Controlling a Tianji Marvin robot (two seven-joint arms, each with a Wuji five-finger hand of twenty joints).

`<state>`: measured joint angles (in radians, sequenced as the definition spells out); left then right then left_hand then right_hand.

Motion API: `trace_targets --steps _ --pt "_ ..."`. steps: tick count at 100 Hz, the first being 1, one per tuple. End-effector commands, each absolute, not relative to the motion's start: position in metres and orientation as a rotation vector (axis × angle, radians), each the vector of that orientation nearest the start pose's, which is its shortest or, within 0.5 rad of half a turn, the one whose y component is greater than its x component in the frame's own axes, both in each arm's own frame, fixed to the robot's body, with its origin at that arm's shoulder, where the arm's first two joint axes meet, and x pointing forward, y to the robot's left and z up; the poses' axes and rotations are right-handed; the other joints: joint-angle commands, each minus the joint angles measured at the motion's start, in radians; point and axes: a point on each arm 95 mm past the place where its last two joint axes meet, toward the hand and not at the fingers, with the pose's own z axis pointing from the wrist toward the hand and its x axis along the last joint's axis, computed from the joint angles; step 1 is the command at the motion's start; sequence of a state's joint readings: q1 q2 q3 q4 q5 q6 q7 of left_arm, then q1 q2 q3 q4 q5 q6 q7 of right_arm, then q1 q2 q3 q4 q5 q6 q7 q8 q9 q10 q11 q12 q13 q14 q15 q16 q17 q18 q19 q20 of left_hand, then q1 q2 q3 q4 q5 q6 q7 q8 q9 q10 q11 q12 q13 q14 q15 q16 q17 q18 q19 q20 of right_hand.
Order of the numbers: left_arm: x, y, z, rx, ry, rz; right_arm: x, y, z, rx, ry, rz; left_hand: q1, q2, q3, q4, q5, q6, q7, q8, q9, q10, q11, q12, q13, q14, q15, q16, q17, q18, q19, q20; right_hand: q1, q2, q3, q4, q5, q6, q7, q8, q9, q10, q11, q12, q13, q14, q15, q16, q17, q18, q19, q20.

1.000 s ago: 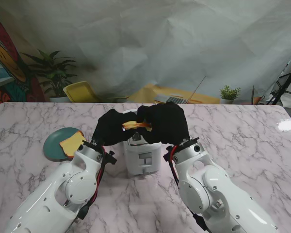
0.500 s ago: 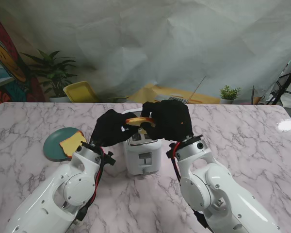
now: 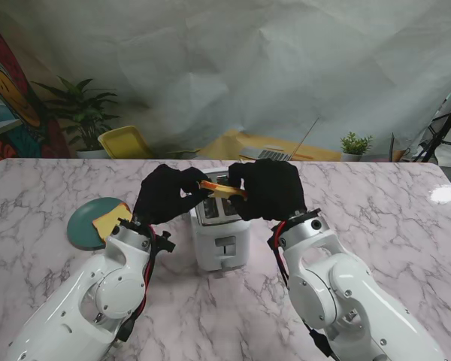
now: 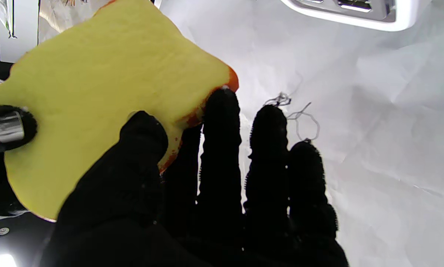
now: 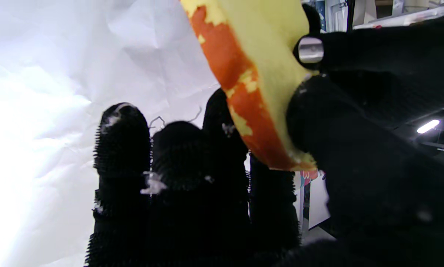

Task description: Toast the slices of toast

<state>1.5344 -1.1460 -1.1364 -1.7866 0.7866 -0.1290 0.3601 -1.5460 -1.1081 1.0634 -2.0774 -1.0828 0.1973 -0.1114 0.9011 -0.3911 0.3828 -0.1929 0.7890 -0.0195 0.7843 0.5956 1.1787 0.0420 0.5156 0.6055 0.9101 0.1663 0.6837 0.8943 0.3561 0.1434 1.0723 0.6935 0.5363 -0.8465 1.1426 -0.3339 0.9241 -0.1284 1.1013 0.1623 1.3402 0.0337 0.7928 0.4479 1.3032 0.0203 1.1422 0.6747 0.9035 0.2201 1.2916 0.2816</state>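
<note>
A yellow toast slice (image 3: 222, 189) with an orange crust hangs level above the white toaster (image 3: 219, 229), whose top slots show just under it. My left hand (image 3: 165, 194) pinches its left edge and my right hand (image 3: 269, 188) pinches its right edge. In the left wrist view the toast slice (image 4: 107, 81) lies between my thumb (image 4: 144, 137) and fingers, with a fingertip of the other hand on its far edge. In the right wrist view the toast slice (image 5: 251, 74) is seen edge-on against my thumb. A second toast slice (image 3: 111, 220) lies on the teal plate (image 3: 81, 226) to the left.
The marble table (image 3: 376, 218) stretches to both sides of the toaster. Beyond its far edge are a yellow chair (image 3: 126, 141), a large plant (image 3: 79, 109), a small potted plant (image 3: 355, 144) and a tripod leg (image 3: 443, 124).
Both hands have kept the slice at about the same height. The toaster's top, covered by the hands before, now shows.
</note>
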Motion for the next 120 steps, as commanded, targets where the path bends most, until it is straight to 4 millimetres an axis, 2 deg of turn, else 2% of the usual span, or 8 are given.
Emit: trace_targets --steps 1,22,34,44,59,82,101,120 --pt "0.386 -0.071 -0.218 -0.987 1.031 -2.141 0.348 0.101 -0.159 0.821 1.192 1.81 0.061 0.075 0.02 0.058 0.011 -0.079 0.039 0.017 -0.006 -0.016 0.002 -0.008 -0.028 0.014 0.01 0.006 -0.021 -0.017 -0.011 0.002 0.026 -0.002 0.048 0.002 0.046 0.031 0.082 0.01 0.061 0.06 0.086 0.023 0.02 -0.087 0.077 0.032 0.031 -0.04 0.034 0.001" --pt "0.388 -0.073 -0.219 -0.993 1.058 -2.155 0.35 0.103 -0.148 0.782 1.273 1.786 0.18 0.163 -0.239 0.131 -0.024 -0.072 0.009 -0.006 -0.082 -0.028 -0.022 -0.053 -0.099 -0.011 -0.054 -0.042 -0.07 -0.03 -0.077 -0.019 -0.017 0.111 0.055 -0.029 0.034 0.006 0.151 0.117 0.061 0.096 0.211 0.122 0.018 -0.123 0.209 0.102 0.055 -0.034 0.057 0.035" --pt "0.39 -0.072 -0.22 -1.003 1.094 -2.145 0.351 0.104 -0.142 0.783 1.333 1.762 0.223 0.214 -0.331 0.153 -0.046 -0.066 -0.026 -0.03 -0.139 -0.037 -0.06 -0.086 -0.138 -0.047 -0.124 -0.091 -0.1 -0.027 -0.117 -0.028 -0.033 0.27 0.044 -0.037 0.032 -0.034 0.108 0.344 0.037 0.106 0.302 0.228 0.019 -0.142 0.287 0.156 0.051 -0.022 0.057 0.062" --pt "0.392 -0.07 -0.22 -1.009 1.102 -2.132 0.351 0.103 -0.137 0.797 1.35 1.745 0.208 0.239 -0.376 0.161 -0.075 -0.046 -0.079 -0.07 -0.208 -0.042 -0.112 -0.13 -0.189 -0.04 -0.207 -0.149 -0.135 -0.02 -0.155 -0.033 -0.047 0.29 0.088 -0.036 0.034 -0.032 0.102 0.435 0.023 0.123 0.349 0.263 0.018 -0.144 0.332 0.183 0.047 -0.024 0.06 0.071" --pt "0.394 -0.062 -0.219 -1.003 1.145 -2.095 0.351 0.102 -0.13 0.841 1.336 1.74 0.144 0.246 -0.398 0.156 -0.15 0.024 -0.258 -0.074 -0.396 0.002 -0.22 -0.211 -0.326 -0.009 -0.343 -0.28 -0.202 -0.009 -0.254 -0.044 -0.053 0.262 0.161 -0.049 0.054 -0.015 0.105 0.466 0.043 0.144 0.365 0.271 0.018 -0.145 0.368 0.201 0.05 -0.036 0.076 0.092" --pt "0.393 -0.049 -0.216 -0.973 1.225 -2.065 0.354 0.104 -0.12 0.881 1.283 1.745 0.012 0.283 -0.405 0.156 -0.331 0.183 -0.563 -0.162 -0.823 0.17 -0.384 -0.309 -0.656 0.084 -0.454 -0.432 -0.33 0.028 -0.487 -0.126 -0.064 0.215 0.225 -0.068 0.082 0.001 0.112 0.468 0.084 0.146 0.363 0.269 0.019 -0.161 0.4 0.215 0.069 -0.071 0.091 0.101" --pt "0.387 -0.031 -0.218 -0.966 1.313 -2.01 0.358 0.108 -0.116 0.962 1.19 1.747 -0.063 0.369 -0.415 0.151 -0.485 0.269 -0.698 -0.199 -1.033 0.202 -0.464 -0.337 -0.841 0.091 -0.494 -0.501 -0.399 0.01 -0.673 -0.214 -0.06 0.172 0.261 -0.083 0.105 0.021 0.113 0.449 0.115 0.15 0.346 0.261 0.018 -0.16 0.41 0.219 0.084 -0.082 0.097 0.099" --pt "0.379 -0.013 -0.237 -0.917 1.324 -1.924 0.361 0.116 -0.117 1.06 1.11 1.724 -0.161 0.447 -0.425 0.145 -0.614 0.318 -0.764 -0.221 -1.089 0.221 -0.53 -0.411 -0.888 0.083 -0.641 -0.611 -0.415 -0.028 -0.892 -0.348 -0.057 0.157 0.274 -0.09 0.115 0.037 0.114 0.439 0.117 0.154 0.353 0.264 0.019 -0.163 0.415 0.219 0.095 -0.09 0.103 0.096"
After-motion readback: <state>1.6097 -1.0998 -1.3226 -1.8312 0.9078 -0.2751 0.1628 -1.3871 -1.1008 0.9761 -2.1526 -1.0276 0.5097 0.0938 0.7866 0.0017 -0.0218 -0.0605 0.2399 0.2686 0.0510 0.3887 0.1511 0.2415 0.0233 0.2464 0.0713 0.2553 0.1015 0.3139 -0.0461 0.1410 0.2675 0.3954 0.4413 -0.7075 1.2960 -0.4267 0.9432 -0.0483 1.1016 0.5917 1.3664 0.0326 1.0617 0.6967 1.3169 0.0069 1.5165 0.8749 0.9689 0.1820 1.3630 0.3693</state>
